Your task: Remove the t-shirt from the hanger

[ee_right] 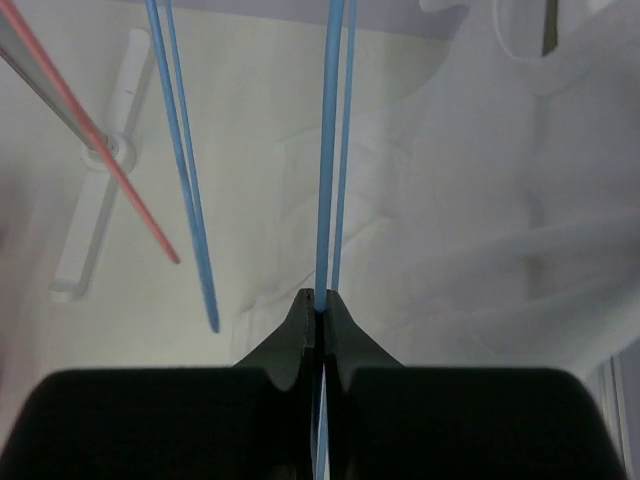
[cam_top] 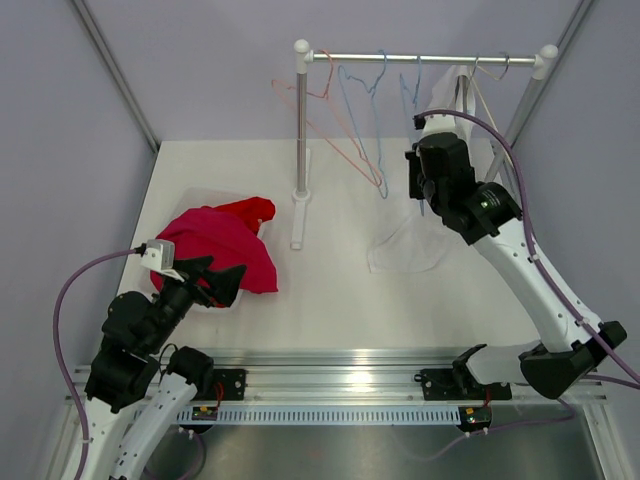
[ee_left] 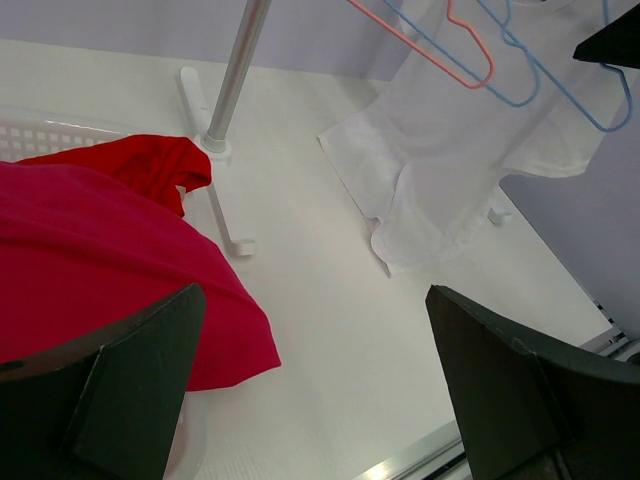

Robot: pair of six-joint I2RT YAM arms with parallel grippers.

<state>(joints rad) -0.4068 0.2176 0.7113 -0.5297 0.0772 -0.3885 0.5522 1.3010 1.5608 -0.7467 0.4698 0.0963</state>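
Lower left of the top view: left gripper is spread wide over a heap of red cloth, holding nothing. Right of centre, right gripper is pinched tight on a blue hanger. The white t-shirt hangs just beside it from the rail's right end, hem down on the table.

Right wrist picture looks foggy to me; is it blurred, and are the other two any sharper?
Right wrist view: the white t-shirt is washed out and soft, only the blue hanger wire pinched in the shut right end effector looks crisp. Left wrist view: sharper, the fingers of the left end effector too. Top view: evenly lit, sharp, faint shadows.
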